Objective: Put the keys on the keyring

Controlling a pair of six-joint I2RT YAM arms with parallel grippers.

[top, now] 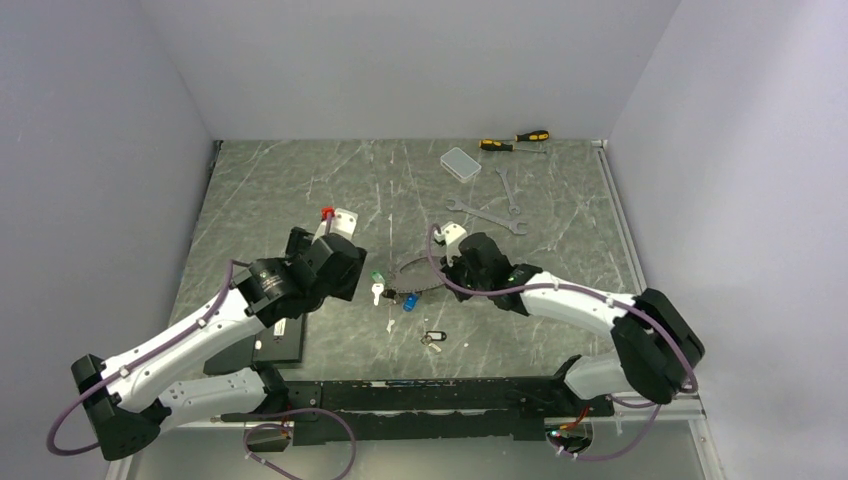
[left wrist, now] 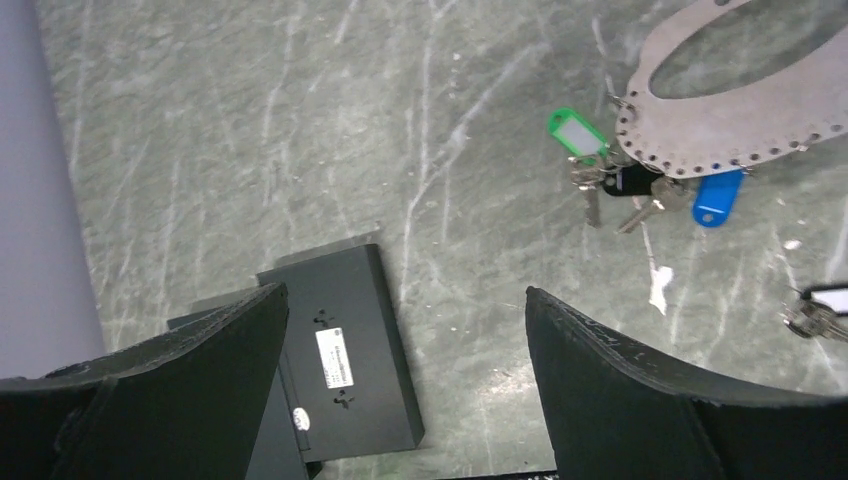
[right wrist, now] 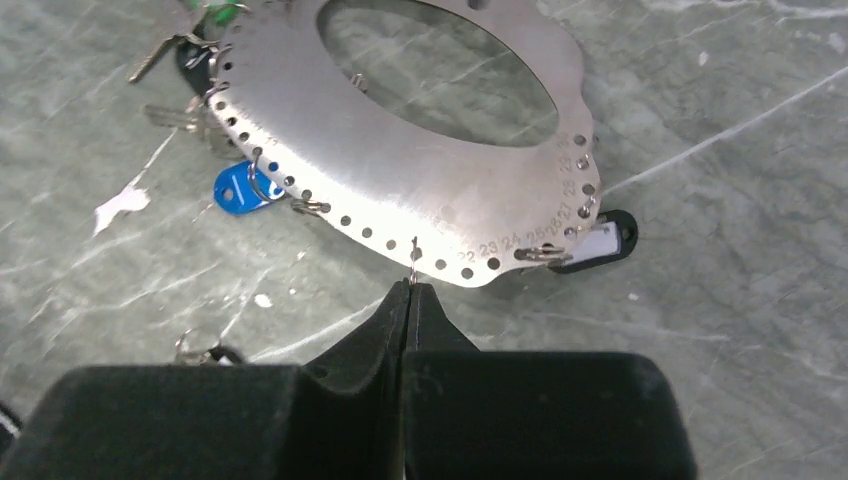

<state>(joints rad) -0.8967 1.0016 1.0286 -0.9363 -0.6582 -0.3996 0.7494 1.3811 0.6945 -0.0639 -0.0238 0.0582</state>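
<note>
The keyring [right wrist: 400, 190] is a flat silver oval plate with numbered holes round its rim, lying mid-table [top: 412, 266]. A green tag [left wrist: 577, 132], a black one [left wrist: 630, 180] and a blue one [left wrist: 718, 198] hang with their keys at its edge [left wrist: 720, 125]. Another black tag [right wrist: 600, 242] hangs on the far side. A loose key with a black tag [top: 432, 338] lies nearer me. My right gripper [right wrist: 410, 285] is shut on a small wire loop hooked in a rim hole. My left gripper [left wrist: 406, 291] is open and empty, above the table left of the keys.
A black box [left wrist: 345, 360] lies under my left gripper. A white scrap [left wrist: 658, 283] lies near the keys. Two wrenches [top: 487, 215], a clear box [top: 460, 163] and screwdrivers [top: 515, 140] lie at the back. A red-and-white piece [top: 338, 218] is part of the left arm.
</note>
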